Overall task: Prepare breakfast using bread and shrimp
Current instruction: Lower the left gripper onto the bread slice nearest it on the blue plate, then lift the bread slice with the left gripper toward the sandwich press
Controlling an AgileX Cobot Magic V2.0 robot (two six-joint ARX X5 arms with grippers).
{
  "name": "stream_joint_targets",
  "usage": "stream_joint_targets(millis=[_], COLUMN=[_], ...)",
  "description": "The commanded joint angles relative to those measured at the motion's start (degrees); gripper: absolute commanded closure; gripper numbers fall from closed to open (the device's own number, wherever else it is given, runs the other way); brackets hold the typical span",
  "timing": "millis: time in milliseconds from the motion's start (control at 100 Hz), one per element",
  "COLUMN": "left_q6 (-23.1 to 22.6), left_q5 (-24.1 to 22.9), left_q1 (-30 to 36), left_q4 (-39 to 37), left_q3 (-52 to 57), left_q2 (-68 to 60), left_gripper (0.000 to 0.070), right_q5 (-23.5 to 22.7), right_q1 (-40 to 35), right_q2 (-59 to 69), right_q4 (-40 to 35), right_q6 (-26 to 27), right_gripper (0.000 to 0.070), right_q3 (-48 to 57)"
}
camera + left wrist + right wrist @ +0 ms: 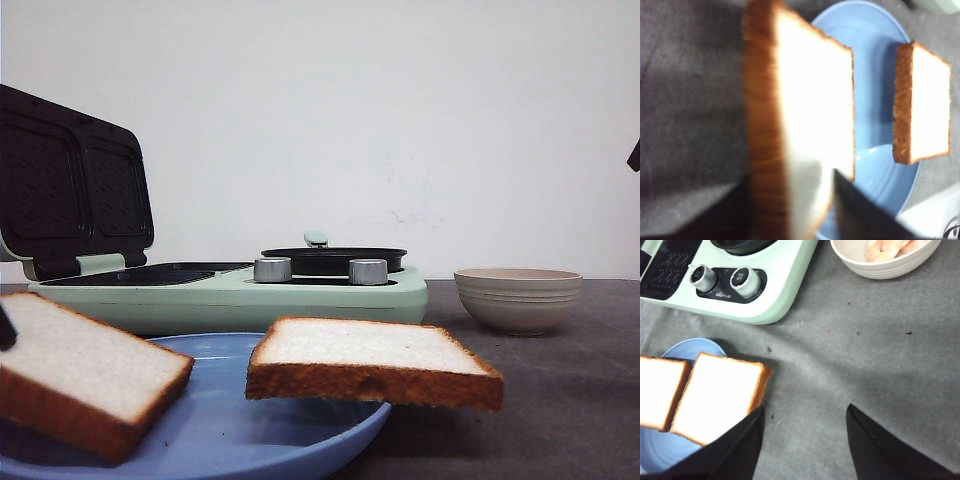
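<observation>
My left gripper (790, 210) is clamped on one tilted bread slice (805, 130) over the blue plate (875, 40), beside the other slice (925, 105), while my right gripper (805, 440) hangs open beside the plate.

On my front camera: blue plate (300, 440) nearest, carrying two bread slices, left slice (80, 370) tilted, right slice (375, 362) overhanging the rim. Behind: mint-green sandwich maker (230, 295), lid (70, 185) raised, two silver knobs (272, 269). Beige bowl (518, 298) at right on the grey table (570, 400).
</observation>
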State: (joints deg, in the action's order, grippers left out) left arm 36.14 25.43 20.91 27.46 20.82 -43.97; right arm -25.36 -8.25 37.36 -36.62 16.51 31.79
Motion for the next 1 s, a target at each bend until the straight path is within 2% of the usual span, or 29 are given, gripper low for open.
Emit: stream_joint_targets(millis=[0, 240, 540, 800, 990], left_q6=[0.3, -0.4, 0.2, 0.2, -1.0], left_q5=[-0.1, -0.1, -0.5, -3.5, -5.7], left_q1=[0.3, 0.3, 0.3, 0.3, 0.3], left_q4=[-0.5, -0.8, -6.2, -11.2, -17.7], left_q3=[0.0, 0.0, 0.0, 0.1, 0.2], left_q2=[-0.5, -0.5, 3.2, 7.4, 7.5], left_gripper=[0.0700, 0.0700, 0.0700, 0.0698, 0.0697], right_q5=[-0.1, -0.1, -0.1, -0.1, 0.0], right_q1=[-0.2, -0.2, -0.2, -0.2, -0.2], right_q2=[0.3, 0.3, 0.3, 0.3, 0.3], right_q4=[0.3, 0.3, 0.3, 0.4, 0.4], right_q6=[-0.7, -0.7, -0.7, -0.7, -0.7], right_gripper=[0.0380, 0.0380, 0.0381, 0.0381, 0.0381], right_q3=[0.9, 0.9, 0.9, 0.9, 0.9])
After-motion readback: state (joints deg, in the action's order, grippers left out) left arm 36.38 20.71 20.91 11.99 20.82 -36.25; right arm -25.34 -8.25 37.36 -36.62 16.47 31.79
